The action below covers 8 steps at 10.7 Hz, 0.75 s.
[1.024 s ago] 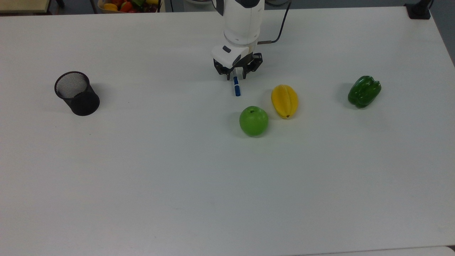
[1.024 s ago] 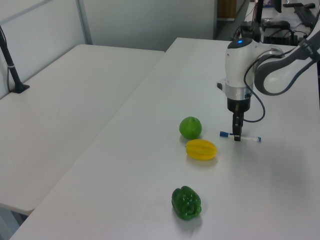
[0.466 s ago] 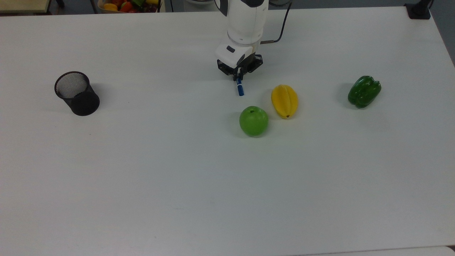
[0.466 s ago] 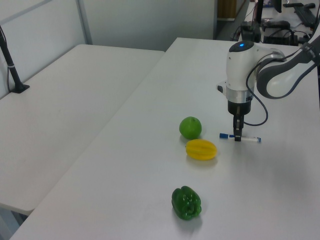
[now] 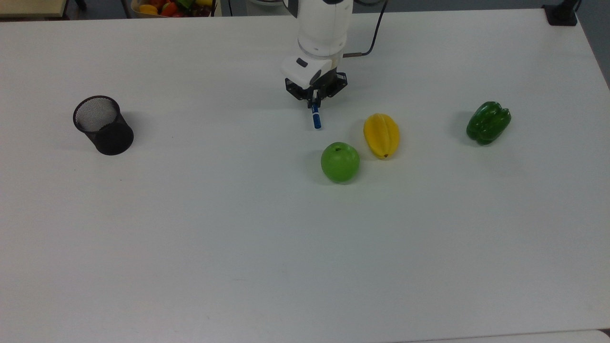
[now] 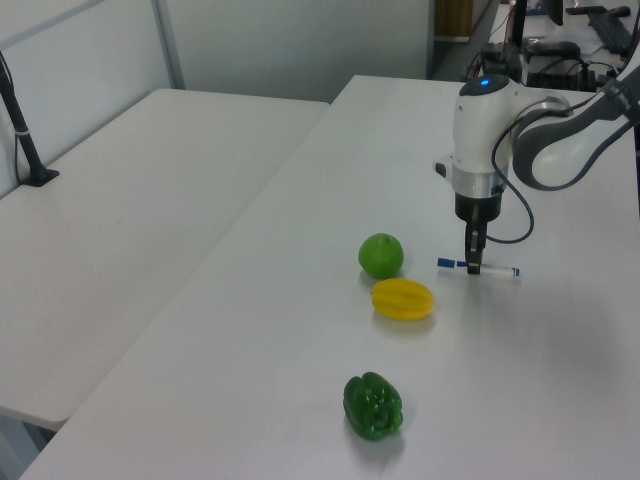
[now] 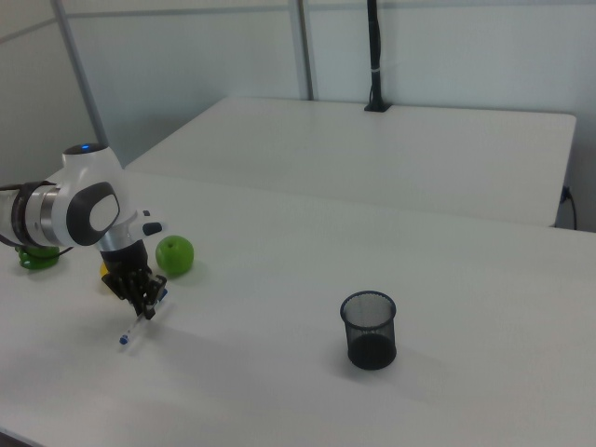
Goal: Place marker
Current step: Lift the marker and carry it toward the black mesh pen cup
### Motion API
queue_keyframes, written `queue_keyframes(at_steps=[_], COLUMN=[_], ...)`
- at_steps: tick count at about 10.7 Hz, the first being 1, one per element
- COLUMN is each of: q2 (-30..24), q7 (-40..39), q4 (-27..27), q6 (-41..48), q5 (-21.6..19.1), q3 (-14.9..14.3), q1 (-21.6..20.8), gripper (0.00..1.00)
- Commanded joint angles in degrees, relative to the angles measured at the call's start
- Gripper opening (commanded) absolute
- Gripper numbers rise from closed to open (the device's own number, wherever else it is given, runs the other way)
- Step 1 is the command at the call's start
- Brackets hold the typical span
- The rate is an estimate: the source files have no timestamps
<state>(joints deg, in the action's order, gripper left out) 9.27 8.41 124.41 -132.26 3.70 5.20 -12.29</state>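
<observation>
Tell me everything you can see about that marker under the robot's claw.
The marker is a slim white pen shape with a blue cap and a blue far end, looking like smooth plastic. It lies about level, low over the white table, and the gripper is closed around its middle from above. In the top view its blue cap points toward the green apple, without touching it. Whether it rests on the table or hangs just above it is unclear.

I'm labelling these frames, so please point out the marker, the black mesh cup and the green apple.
marker [image 5: 316, 121]: top view, on its blue cap end.
black mesh cup [image 5: 110, 135]: top view, on its outer wall.
green apple [image 5: 340, 163]: top view, on its rounded top.
</observation>
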Motion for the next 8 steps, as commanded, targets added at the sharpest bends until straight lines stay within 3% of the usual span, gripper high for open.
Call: queue_keyframes(at_steps=[1,5,8], q2=[-7.2,-12.0,-12.9], q7=[0.9,-2.3,-9.0], q4=[-0.7,-5.2,-9.6], q6=[5.1,11.1,11.7], q5=[0.7,-0.9,-4.5], q3=[-0.2,-1.7,-7.5], q1=[2.3,4.4,4.6], gripper=[0.00,0.00,0.00])
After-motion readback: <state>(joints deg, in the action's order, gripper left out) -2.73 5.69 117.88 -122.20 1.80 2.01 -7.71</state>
